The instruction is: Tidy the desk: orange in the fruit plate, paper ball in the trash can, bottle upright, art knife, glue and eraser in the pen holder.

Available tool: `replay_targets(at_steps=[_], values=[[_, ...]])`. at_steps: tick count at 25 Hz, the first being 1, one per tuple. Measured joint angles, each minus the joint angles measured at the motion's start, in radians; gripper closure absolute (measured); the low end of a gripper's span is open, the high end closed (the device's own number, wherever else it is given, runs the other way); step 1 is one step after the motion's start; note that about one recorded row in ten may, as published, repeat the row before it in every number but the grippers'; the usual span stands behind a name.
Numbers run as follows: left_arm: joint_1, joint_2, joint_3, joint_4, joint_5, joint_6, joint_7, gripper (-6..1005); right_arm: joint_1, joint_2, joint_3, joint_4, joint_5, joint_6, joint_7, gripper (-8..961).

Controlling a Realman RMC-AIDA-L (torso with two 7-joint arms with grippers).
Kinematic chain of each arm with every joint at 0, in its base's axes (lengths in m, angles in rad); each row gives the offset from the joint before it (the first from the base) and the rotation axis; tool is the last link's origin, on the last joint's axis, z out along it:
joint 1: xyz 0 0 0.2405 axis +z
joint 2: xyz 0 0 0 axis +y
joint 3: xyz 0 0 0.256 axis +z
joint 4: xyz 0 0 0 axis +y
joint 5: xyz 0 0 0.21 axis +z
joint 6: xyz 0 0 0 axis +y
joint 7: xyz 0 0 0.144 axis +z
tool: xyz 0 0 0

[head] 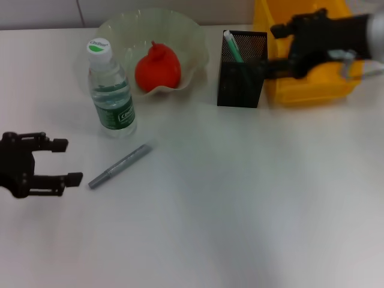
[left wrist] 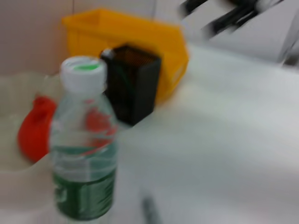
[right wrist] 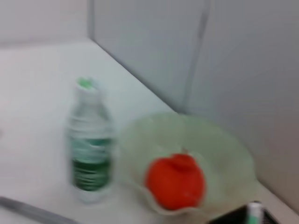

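Observation:
The bottle (head: 111,90) stands upright left of the fruit plate (head: 198,37), which holds the orange (head: 157,69). The glue (head: 120,166) lies flat on the table in front of the bottle. My left gripper (head: 66,161) is open and empty, just left of the glue. The art knife (head: 233,47) stands in the pen holder (head: 242,75). My right gripper (head: 277,48) is open above the trash can (head: 312,87), beside the pen holder. The eraser and the paper ball are not in view. The right wrist view shows the bottle (right wrist: 91,149), the orange (right wrist: 175,182) and the plate (right wrist: 233,154).
The left wrist view shows the bottle (left wrist: 84,149) close up, with the orange (left wrist: 36,128), the pen holder (left wrist: 133,84) and the trash can (left wrist: 140,37) behind it. A wall runs along the table's far edge.

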Motion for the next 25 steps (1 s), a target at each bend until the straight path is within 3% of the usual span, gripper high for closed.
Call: replay_targets(at_steps=[2, 4, 5, 8, 10, 11, 13, 14, 17, 19, 21, 25], values=[[-0.029, -0.041, 0.003, 0.135, 0.124, -0.023, -0.069, 200, -0.062, 0.000, 0.054, -0.042, 0.108, -0.080, -0.069, 218], [-0.052, -0.054, 0.021, 0.195, 0.192, -0.027, -0.123, 200, -0.143, 0.002, 0.135, -0.050, 0.233, -0.174, -0.180, 218], [-0.052, -0.054, 0.021, 0.195, 0.192, -0.027, -0.123, 200, -0.143, 0.002, 0.135, -0.050, 0.233, -0.174, -0.180, 218], [-0.107, -0.055, 0.176, 0.286, 0.290, -0.047, -0.310, 200, -0.199, 0.003, 0.225, 0.001, 0.334, -0.281, -0.294, 218], [-0.107, -0.055, 0.176, 0.286, 0.290, -0.047, -0.310, 200, -0.217, 0.003, 0.284, 0.050, 0.382, -0.353, -0.366, 218], [-0.117, -0.055, 0.217, 0.308, 0.315, -0.057, -0.357, 200, -0.225, 0.002, 0.314, 0.077, 0.405, -0.386, -0.399, 218], [-0.157, -0.057, 0.395, 0.368, 0.392, -0.109, -0.517, 200, -0.237, 0.001, 0.369, 0.124, 0.440, -0.442, -0.455, 217], [-0.157, -0.057, 0.395, 0.368, 0.392, -0.109, -0.517, 200, -0.246, 0.001, 0.418, 0.158, 0.455, -0.466, -0.490, 217], [-0.208, -0.058, 0.555, 0.377, 0.455, -0.139, -0.665, 200, -0.251, 0.001, 0.451, 0.186, 0.456, -0.472, -0.505, 217], [-0.217, -0.059, 0.582, 0.378, 0.466, -0.145, -0.692, 200, -0.252, 0.000, 0.478, 0.208, 0.456, -0.477, -0.514, 217], [-0.243, -0.060, 0.682, 0.381, 0.518, -0.176, -0.812, 200, -0.253, 0.000, 0.505, 0.222, 0.452, -0.484, -0.524, 218], [-0.248, -0.061, 0.713, 0.383, 0.528, -0.185, -0.842, 201, -0.254, 0.000, 0.528, 0.239, 0.450, -0.490, -0.538, 219]])
